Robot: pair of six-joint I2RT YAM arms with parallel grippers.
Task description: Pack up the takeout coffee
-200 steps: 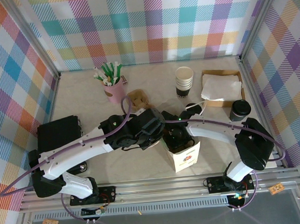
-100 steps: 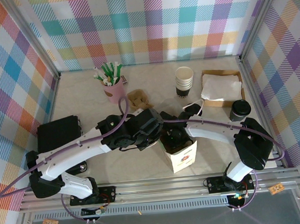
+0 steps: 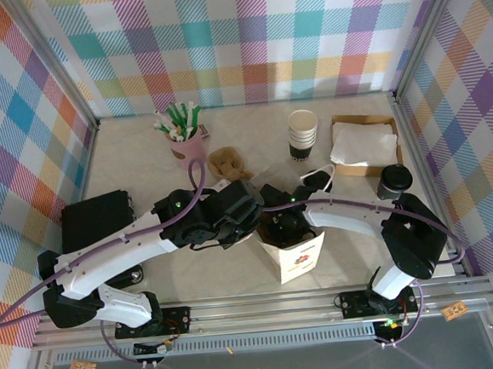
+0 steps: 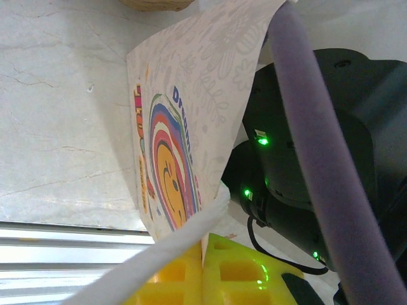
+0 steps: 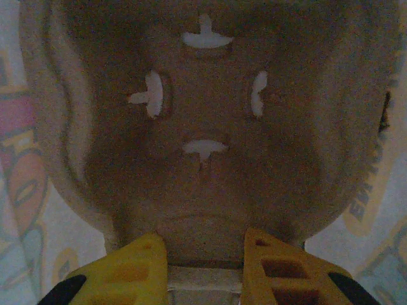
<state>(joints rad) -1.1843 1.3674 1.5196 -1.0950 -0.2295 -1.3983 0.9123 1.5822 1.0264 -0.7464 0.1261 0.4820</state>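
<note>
The top camera sits above and behind the arm bases, well back, and looks down on the whole tabletop [image 3: 143,171]. The left wrist camera looks along the left hand [image 4: 202,270], very close to the printed side of the paper bag [image 4: 181,127], with tabletop beyond. The right wrist camera looks past the right hand [image 5: 203,267] straight down into that bag, very near a brown cup carrier [image 5: 203,127]. All three views share the bag.

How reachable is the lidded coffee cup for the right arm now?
Probably not yet: the right gripper is inside the paper bag, clamped on a pulp cup carrier. Otherwise the lidded coffee cup stands unobstructed.
</note>
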